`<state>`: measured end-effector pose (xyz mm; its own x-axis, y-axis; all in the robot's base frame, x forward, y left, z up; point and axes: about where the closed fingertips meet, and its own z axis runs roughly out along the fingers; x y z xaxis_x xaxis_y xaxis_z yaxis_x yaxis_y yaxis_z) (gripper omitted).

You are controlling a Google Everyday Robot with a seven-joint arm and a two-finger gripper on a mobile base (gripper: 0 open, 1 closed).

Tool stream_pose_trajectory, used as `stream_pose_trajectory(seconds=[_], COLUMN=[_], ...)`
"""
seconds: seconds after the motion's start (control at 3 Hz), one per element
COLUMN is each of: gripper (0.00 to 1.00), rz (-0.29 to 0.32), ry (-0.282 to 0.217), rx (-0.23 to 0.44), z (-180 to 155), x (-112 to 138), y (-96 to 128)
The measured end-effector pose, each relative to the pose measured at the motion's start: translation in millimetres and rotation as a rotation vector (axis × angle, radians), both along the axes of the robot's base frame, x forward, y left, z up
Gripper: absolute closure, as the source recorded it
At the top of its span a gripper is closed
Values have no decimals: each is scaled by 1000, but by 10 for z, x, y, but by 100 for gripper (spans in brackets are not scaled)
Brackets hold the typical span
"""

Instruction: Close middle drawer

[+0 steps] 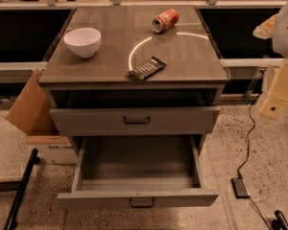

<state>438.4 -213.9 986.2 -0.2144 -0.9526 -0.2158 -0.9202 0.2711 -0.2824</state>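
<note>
Middle drawer (pixel 101 199) pulled far out — gripper (pixel 273 105) at right edge, well apart, fully open; cable (pixel 247 143) on floor between.

You'll find the gripper (pixel 274 104) right of the cabinet (pixel 110 56). On its top sit a bowl (pixel 82 41) far left, a can (pixel 165 20) at the back and a packet (pixel 147 68) near. The middle drawer (pixel 101 199) juts nearest you, under the upper drawer (pixel 86 121).

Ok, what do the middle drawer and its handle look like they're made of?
The middle drawer, pulled far out, looks like painted sheet metal or laminate: flat matte grey front, thin straight walls; I cannot tell which. Its handle is a small dark bar, probably metal or plastic. The gripper is at the right edge, apart from the cabinet.
</note>
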Motion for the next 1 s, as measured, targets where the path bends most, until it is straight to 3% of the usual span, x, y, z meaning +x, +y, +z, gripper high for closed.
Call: stream_pose_trajectory(seconds=[0.67,1.0], gripper=[0,0], rz=[17,81], ry=[-8,13], rx=[6,47], z=[-6,-363], x=[-8,-54], y=[2,107])
